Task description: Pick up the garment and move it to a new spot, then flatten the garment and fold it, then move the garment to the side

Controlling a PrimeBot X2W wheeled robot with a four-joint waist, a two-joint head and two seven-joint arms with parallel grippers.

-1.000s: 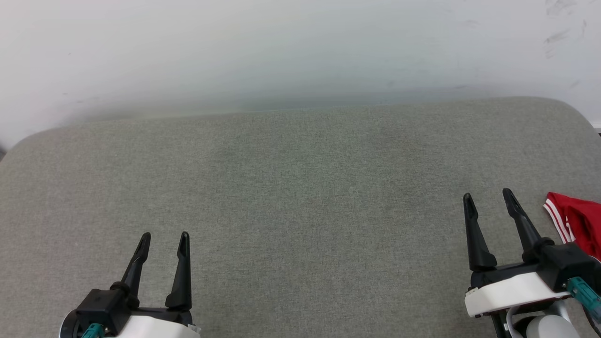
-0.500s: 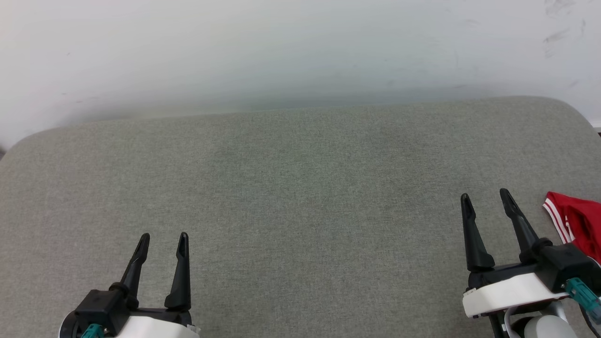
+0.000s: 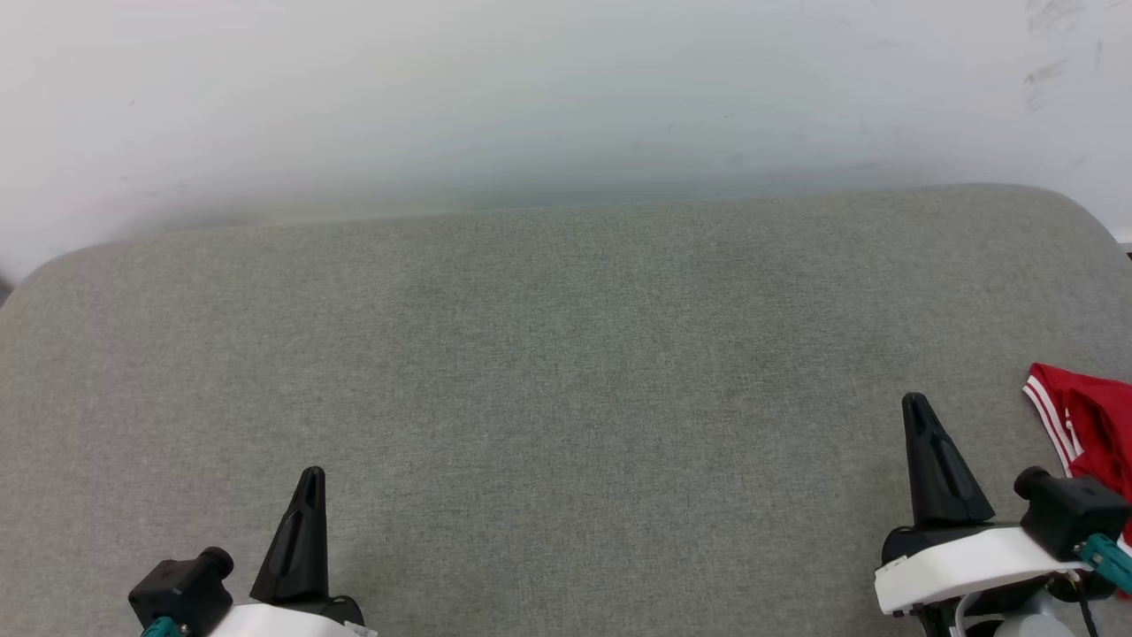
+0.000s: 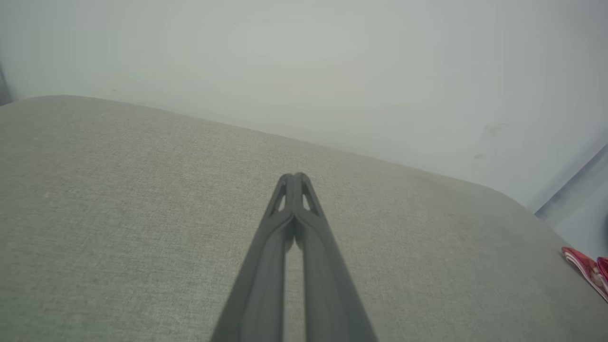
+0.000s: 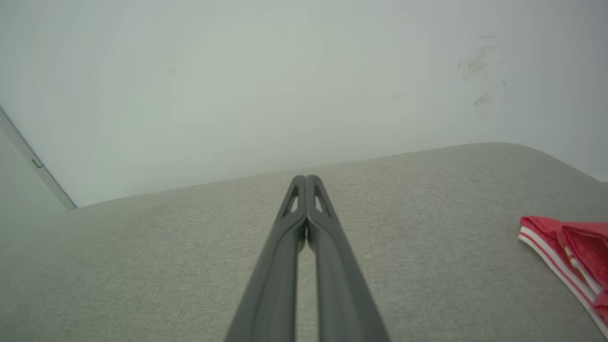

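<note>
Jaws of my left gripper (image 3: 311, 476) and right gripper (image 3: 914, 402) have both just snapped shut, empty. Garment (image 3: 1086, 425) lies untouched at the grey surface's (image 3: 566, 354) right edge, near my right gripper; pickup hasn't begun, I judge.

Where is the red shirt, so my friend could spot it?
Start at the big grey cushion below the pale wall. Look on its right side, beside the right gripper. The garment is the only bright red thing, with white stripes along its edge.
</note>
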